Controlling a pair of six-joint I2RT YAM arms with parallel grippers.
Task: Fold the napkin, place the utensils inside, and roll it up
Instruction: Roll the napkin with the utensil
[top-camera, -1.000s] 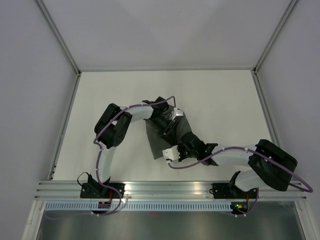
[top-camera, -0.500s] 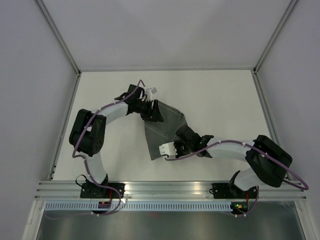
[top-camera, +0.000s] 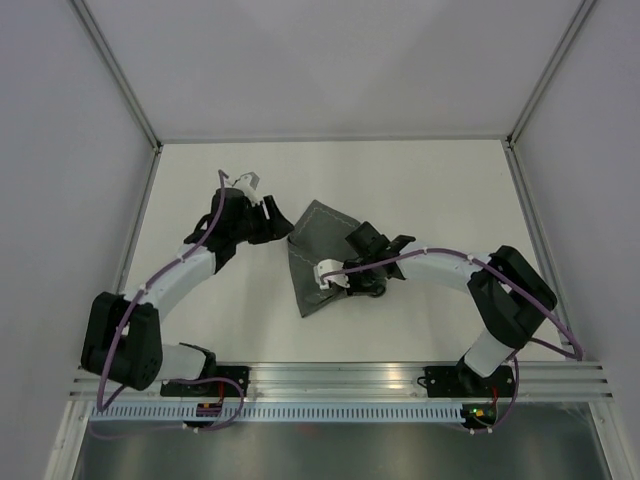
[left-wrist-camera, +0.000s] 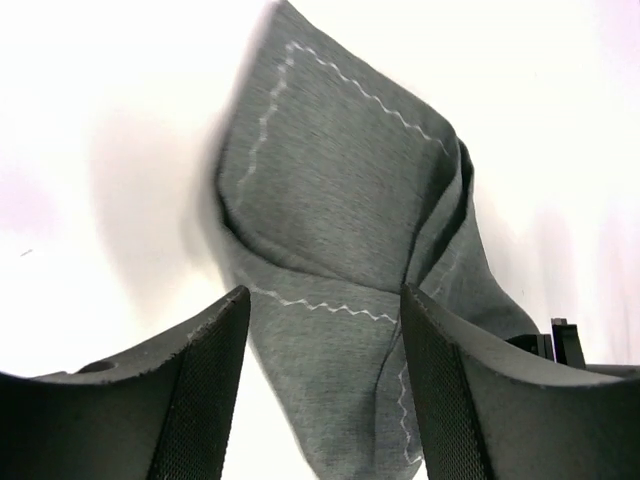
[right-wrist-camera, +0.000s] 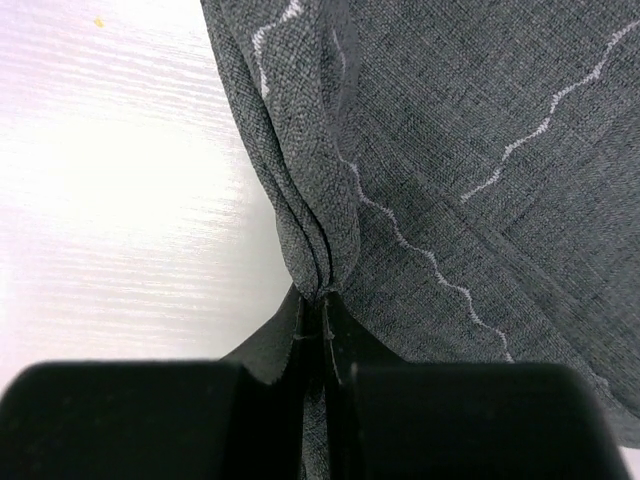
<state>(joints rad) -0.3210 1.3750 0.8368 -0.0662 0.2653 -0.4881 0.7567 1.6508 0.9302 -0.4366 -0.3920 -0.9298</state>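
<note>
Top external view — a dark grey square cloth napkin (top-camera: 318, 235) lay crumpled, partly folded, mid-way across the white tabletop (top-camera: 440, 200).
The right gripper (right-wrist-camera: 315, 305) was pinched tight on a bunched fold; the left gripper (left-wrist-camera: 320, 310) stood spread beside the cloth — apparently not touching.

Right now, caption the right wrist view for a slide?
Right claw shut on a bunched fold of the dark grey napkin, white table at left.

A white table (top-camera: 430, 190) was seen, bordered by metal rails (top-camera: 132, 250) along its sides. A dark grey napkin (top-camera: 312, 250), hemmed with a pale zigzag stitch, was laid near its middle, folded over itself, with layers bunched along one edge.
</note>
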